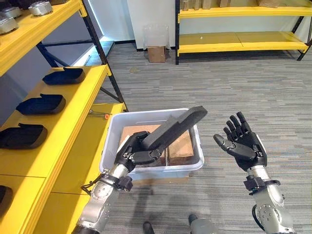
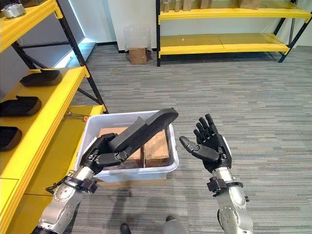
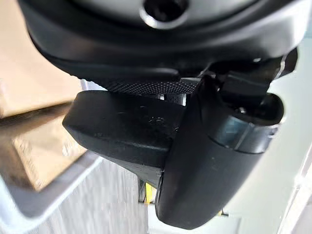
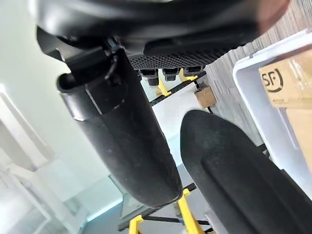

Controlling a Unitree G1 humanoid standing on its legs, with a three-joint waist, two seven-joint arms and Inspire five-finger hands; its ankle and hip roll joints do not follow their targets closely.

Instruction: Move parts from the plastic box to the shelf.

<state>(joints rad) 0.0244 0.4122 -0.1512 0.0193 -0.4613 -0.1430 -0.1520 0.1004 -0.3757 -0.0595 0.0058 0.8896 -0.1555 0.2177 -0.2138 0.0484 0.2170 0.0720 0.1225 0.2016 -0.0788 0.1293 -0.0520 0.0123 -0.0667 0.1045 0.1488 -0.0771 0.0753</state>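
Above the white plastic box (image 1: 111,146) on the grey carpet, the left hand (image 1: 134,152) had its fingers and thumb curled round the lower end of a long dark grey part (image 1: 175,126), which slanted up and away over the box. Cardboard boxes (image 1: 180,146) lay inside the plastic box. Just right of the box, the right hand (image 1: 246,144) hovered, palm facing left, with fingers spread and straight, holding nothing. Along the yellow shelf (image 1: 73,112) at the robot's left, several black moulded parts (image 1: 41,104) sat in a row.
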